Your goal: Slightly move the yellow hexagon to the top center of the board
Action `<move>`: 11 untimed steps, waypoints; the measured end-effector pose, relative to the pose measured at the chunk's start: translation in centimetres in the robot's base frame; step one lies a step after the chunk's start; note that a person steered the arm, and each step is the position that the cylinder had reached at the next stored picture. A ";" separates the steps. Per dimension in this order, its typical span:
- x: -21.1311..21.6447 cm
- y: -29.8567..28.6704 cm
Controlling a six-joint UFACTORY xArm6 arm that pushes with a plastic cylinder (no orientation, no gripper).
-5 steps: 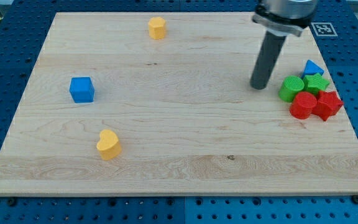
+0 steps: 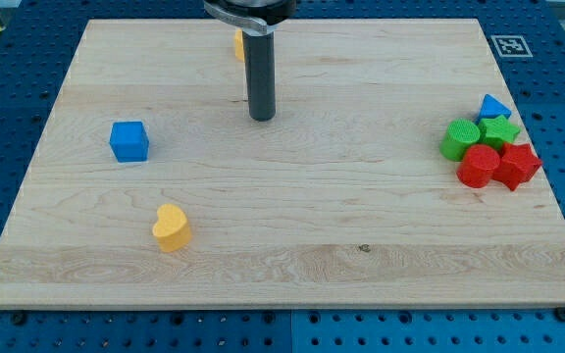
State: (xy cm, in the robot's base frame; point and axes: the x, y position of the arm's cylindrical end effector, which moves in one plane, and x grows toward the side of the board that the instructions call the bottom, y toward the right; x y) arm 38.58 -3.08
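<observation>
Here, no gripper on view, only a dark rod ending in my tip (image 2: 262, 118), set on the table (image 2: 292, 226) near the top centre. Yellow hexagon (image 2: 236, 43) just above and slightly left of the tip, mostly hidden behind the rod, only a sliver showing. Blue cube (image 2: 128, 141) at the left, yellow heart (image 2: 171, 227) lower left. Clustered at the right edge: blue triangle (image 2: 493, 106), green star (image 2: 499, 128), green cylinder (image 2: 458, 140), red cylinder (image 2: 478, 166), red star (image 2: 518, 165).

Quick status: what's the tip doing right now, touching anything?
My tip: no gripper, holding nothing, touching no block. It sits below the yellow hexagon, which the rod partly hides.
</observation>
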 end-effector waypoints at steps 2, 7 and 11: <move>0.0 -0.1; -2.0 -1.4; -9.1 -5.4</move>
